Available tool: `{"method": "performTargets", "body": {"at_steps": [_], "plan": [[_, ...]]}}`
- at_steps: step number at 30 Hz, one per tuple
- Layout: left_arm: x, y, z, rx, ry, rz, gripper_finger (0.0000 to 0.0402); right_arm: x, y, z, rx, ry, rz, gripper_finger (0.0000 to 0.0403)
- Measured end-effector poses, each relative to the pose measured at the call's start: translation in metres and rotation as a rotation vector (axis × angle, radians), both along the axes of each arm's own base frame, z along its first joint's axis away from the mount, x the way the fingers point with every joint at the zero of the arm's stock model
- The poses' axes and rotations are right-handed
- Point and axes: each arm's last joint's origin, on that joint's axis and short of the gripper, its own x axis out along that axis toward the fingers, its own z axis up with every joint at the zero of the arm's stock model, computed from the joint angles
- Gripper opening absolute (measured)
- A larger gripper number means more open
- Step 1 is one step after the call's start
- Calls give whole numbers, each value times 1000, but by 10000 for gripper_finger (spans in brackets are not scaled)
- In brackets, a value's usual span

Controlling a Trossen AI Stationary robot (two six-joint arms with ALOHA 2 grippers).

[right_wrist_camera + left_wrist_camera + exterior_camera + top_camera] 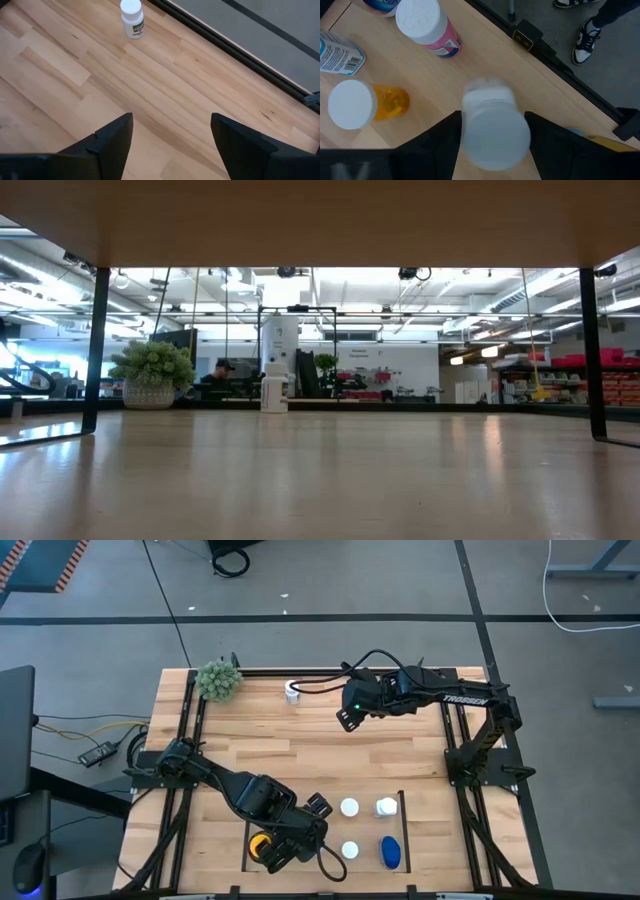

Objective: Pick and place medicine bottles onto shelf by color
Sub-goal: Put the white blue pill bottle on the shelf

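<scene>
While the left gripper hangs over the shelf with a white-capped bottle between its fingers — gripped or just freed, I cannot tell — a tilt could topple the neighbouring orange bottle. Overhead the shelf shows five bottles — three white, one blue, one yellow-capped; one lone white bottle waits near the far edge, before the empty, open right gripper.
</scene>
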Motion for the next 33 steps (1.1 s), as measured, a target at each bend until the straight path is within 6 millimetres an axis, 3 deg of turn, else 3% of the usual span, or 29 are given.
{"method": "performTargets", "body": {"at_steps": [12,24,28,33], "plan": [[2,0,0,-2,-16,5,249,0,0,0,0,0,0,275],[7,13,19,2,-106,105,233,0,0,0,0,0,0,275],[5,20,19,57,-107,218,227,0,0,0,1,1,1,275],[6,42,15,37,-18,462,211,0,0,0,-1,6,11,275]]}}
